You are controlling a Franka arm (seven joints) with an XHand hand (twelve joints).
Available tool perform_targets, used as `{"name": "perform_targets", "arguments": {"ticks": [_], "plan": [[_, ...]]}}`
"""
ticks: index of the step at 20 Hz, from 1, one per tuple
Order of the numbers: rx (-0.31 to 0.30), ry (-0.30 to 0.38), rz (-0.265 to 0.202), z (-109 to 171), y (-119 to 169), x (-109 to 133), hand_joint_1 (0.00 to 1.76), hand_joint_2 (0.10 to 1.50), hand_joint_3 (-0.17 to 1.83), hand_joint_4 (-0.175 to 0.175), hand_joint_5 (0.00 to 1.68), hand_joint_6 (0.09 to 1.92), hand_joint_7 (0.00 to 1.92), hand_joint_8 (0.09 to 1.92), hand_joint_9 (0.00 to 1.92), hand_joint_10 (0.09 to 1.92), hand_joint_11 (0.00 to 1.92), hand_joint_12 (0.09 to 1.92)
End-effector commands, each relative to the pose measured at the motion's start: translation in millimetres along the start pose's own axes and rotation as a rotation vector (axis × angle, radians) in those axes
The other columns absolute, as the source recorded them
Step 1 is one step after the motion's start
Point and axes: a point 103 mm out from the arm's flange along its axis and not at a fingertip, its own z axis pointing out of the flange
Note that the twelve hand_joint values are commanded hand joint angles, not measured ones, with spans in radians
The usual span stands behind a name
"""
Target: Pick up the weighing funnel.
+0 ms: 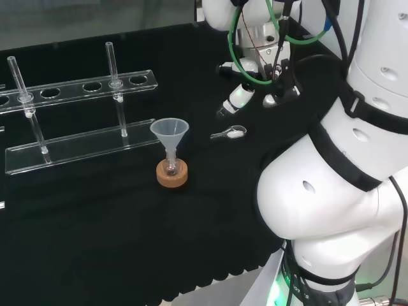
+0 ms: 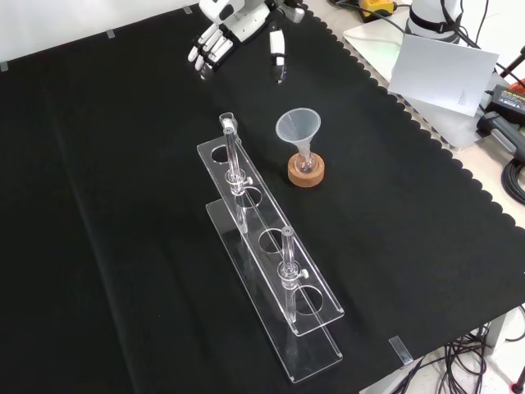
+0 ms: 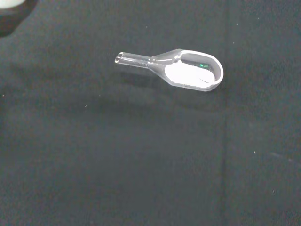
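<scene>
The weighing funnel (image 1: 229, 133) is a small clear scoop with a short stem, lying on the black cloth to the right of the big funnel in the head view. In the wrist view the weighing funnel (image 3: 181, 70) lies flat with white powder in its bowl. The hand (image 1: 241, 94) hovers a little above and beyond it without touching, fingers pointing down toward it. In the front view the hand (image 2: 232, 31) sits at the top, open, with fingers straight and spread and nothing in it.
The big funnel (image 1: 169, 134) stands in a small flask on a cork ring (image 1: 172, 175), close to the weighing funnel. A clear rack (image 1: 80, 86) with four empty holes stands left of it. The arm's white links (image 1: 344, 178) rise at the right.
</scene>
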Motion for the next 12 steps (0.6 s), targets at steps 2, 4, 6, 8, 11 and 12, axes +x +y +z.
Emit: {"name": "perform_targets", "arguments": {"ticks": [2,4,6,8,11,12], "plan": [[0.111,-0.041,0.023,-6.8,16.8,-1.2,0.67,0.64,0.01,-0.006,0.22,0.09,0.31,0.42,0.04,0.62,0.00,0.45],[0.126,-0.047,0.034,-8.0,24.5,-1.2,0.68,0.64,0.01,0.006,0.26,0.09,0.32,0.45,0.02,0.72,0.00,0.61],[0.138,-0.066,0.035,-10.3,36.7,-4.8,0.69,0.64,0.01,0.015,0.31,0.09,0.35,0.47,0.04,0.76,0.00,0.76],[0.149,-0.067,0.026,-12.6,48.3,-12.7,0.70,0.65,0.01,0.019,0.35,0.09,0.38,0.49,0.07,0.77,0.00,0.84],[0.185,-0.070,0.018,-7.6,61.7,-20.1,0.72,0.65,0.01,0.027,0.40,0.09,0.44,0.48,0.12,0.76,0.00,0.90],[0.195,-0.066,0.017,-3.8,65.2,-21.6,0.73,0.65,0.01,0.032,0.43,0.09,0.46,0.47,0.14,0.75,0.00,0.92]]}}
